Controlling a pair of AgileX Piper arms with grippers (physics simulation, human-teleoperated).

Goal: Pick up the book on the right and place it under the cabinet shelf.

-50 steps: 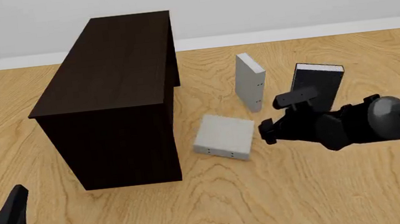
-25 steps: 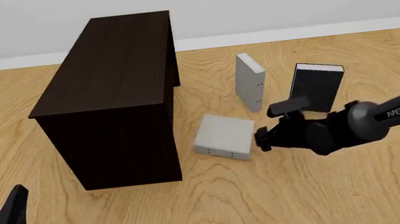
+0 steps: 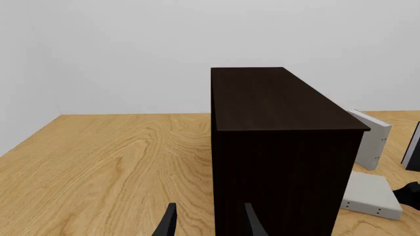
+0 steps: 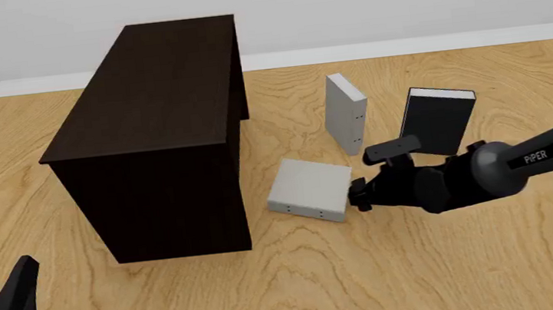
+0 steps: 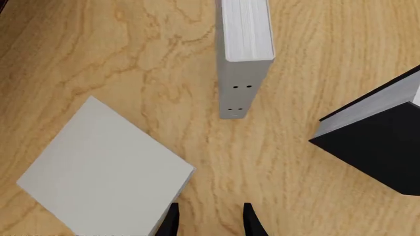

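Right gripper [image 4: 354,193]: advanced leftward and lowered since a second ago, jaws parted, empty, now just beside the flat-lying book [image 4: 310,189], which rests near the cabinet shelf [image 4: 154,114]. Push apparently imminent. Left gripper [image 3: 208,227]: parked, parted.

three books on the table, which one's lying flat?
The grey book beside the cabinet, next to the right gripper. The other grey book and the black book stand upright.
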